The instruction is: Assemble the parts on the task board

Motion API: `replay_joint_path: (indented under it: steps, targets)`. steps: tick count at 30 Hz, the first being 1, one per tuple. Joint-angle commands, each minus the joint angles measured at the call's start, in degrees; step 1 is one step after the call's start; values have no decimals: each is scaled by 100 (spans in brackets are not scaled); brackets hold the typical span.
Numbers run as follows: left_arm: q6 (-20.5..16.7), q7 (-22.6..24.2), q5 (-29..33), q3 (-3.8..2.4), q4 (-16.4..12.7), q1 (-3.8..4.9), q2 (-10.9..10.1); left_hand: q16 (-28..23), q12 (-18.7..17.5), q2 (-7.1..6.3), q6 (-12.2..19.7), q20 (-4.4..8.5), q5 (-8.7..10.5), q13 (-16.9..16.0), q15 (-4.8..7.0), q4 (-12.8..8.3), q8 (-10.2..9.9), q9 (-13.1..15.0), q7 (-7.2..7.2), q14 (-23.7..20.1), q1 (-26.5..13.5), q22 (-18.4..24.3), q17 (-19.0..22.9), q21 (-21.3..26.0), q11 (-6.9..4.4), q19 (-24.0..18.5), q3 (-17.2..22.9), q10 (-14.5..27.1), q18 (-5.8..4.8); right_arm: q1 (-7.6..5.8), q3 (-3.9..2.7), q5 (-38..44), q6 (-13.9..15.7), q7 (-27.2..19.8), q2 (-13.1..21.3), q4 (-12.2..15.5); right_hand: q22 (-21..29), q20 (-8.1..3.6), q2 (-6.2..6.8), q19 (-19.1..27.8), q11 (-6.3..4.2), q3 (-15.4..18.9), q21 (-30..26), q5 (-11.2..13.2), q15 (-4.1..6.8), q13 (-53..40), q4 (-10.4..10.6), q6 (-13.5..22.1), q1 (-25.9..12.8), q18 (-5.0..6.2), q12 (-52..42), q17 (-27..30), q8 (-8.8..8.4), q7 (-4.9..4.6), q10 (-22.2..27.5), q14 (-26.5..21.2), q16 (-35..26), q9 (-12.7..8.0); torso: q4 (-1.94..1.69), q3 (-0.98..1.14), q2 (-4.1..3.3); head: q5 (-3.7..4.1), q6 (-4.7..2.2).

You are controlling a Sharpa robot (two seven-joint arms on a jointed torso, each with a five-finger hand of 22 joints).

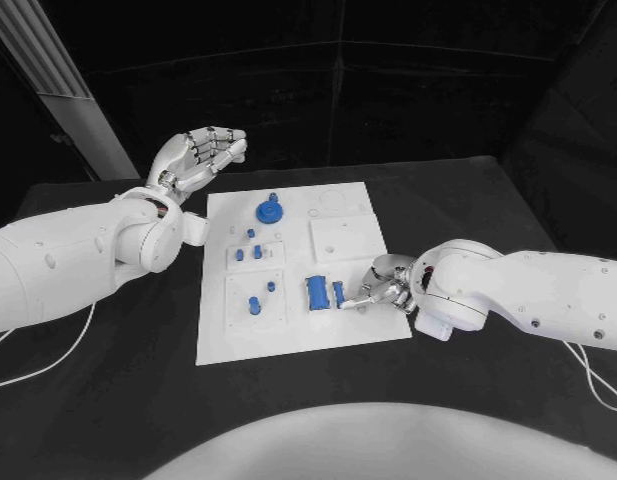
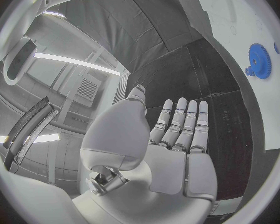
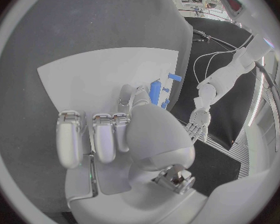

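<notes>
Right hand is low over the board, at its edge nearest that arm. Its fingers are curled in, and the fingertips reach down to a small blue part. Whether they pinch that part or only touch it, I cannot tell. In the right wrist view the hand covers most of the contact; blue parts show just past its fingertips on the board.

Just beyond that part from the right hand lies a larger blue block, flat on the board. Further from this hand, across the board, small blue pegs stand in recessed plates, and a blue gear sits at the far end.

Left hand is raised above the bench, off the board's far corner, well apart from the right hand. Its fingers are loosely bent and side by side, hand half open, holding nothing. In the left wrist view the hand is loosely cupped, with the gear well beyond its fingertips.
</notes>
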State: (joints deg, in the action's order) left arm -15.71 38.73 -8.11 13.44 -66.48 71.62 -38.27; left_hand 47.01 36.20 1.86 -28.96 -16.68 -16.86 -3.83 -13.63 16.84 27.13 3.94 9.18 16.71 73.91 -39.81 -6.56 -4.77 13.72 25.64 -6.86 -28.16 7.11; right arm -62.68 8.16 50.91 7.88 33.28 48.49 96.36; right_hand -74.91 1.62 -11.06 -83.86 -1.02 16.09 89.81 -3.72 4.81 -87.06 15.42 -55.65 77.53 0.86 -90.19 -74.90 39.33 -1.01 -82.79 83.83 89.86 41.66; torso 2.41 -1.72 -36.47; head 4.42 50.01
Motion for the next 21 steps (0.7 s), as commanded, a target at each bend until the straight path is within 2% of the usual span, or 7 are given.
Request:
replay_joint_path:
  steps: [1,7,11,13,17,19,21]
  targets:
    - [49,825,10,-3,-6,8,6,20,19,63,22,0,-35,9,10,-9,35,-8,684,9,-2,6,5,31,13,-25,-37,45,-95,-7,-1,-9,-143,60,-15,-18,-1509,-35,-429,-614,-148,-37,19,-34,33,-294,3,3,413,-86,19,-1510,-32,24,-721,617,14,8,0,-2,0,2,-1]
    - [49,823,10,-3,-4,8,5,20,19,63,22,0,-35,9,10,-9,35,-8,684,9,-2,6,5,31,13,-25,-37,45,-95,-7,-1,-9,-128,36,-11,-7,-1509,-34,-425,-614,-146,-48,19,-68,31,-294,-8,10,450,-86,19,-1510,-49,22,-721,617,14,18,0,2,2,-2,-1]
    - [49,826,10,-3,-10,8,-1,20,19,63,22,0,-35,9,10,-9,35,-8,684,9,-2,6,5,31,13,-25,-37,45,-95,-7,-1,-38,202,-308,65,79,-1509,-31,-340,-614,-141,-9,19,-64,29,-294,-15,6,463,-86,19,-1510,-60,16,-721,617,14,37,1,6,-5,-28,-1]
    - [49,830,10,-3,-12,8,-5,20,19,63,22,0,-35,9,10,-9,35,-8,684,9,-2,6,5,31,13,-25,-37,45,-95,-7,-1,-90,532,-693,146,151,-1509,-29,-264,-614,-135,45,19,-44,28,-294,14,-3,423,-86,19,-1510,-68,9,-721,617,14,54,5,7,-4,-51,-1]
    - [46,841,10,-3,-11,7,-7,23,23,66,23,0,-35,10,10,-9,37,-9,684,9,0,5,13,31,13,-24,-42,48,-95,-9,-5,-280,1398,-1584,340,313,-1509,-28,-71,-614,-117,178,19,-6,30,-294,64,12,300,-86,19,-1510,-97,-13,-721,617,14,87,15,6,6,-69,-1]
    - [41,850,10,-3,-7,3,1,23,23,66,23,0,-35,10,10,-9,37,-9,684,9,0,4,13,31,13,-24,-42,48,-95,-28,-8,-521,1940,-2232,443,387,-1509,-32,-22,-614,-105,209,19,-9,34,-294,69,39,263,-86,19,-1510,-128,-25,-721,617,14,86,7,0,11,-59,-1]
    - [38,867,10,-3,-10,-4,13,24,23,66,24,0,-35,10,10,-9,37,-9,684,9,0,-1,14,30,13,-21,-43,48,-95,-82,-10,-869,2444,-2937,500,416,-1509,-31,7,-614,-74,238,19,-31,33,-294,82,139,216,-86,19,-1510,-252,-68,-721,617,14,31,-9,-1,11,-49,-1]
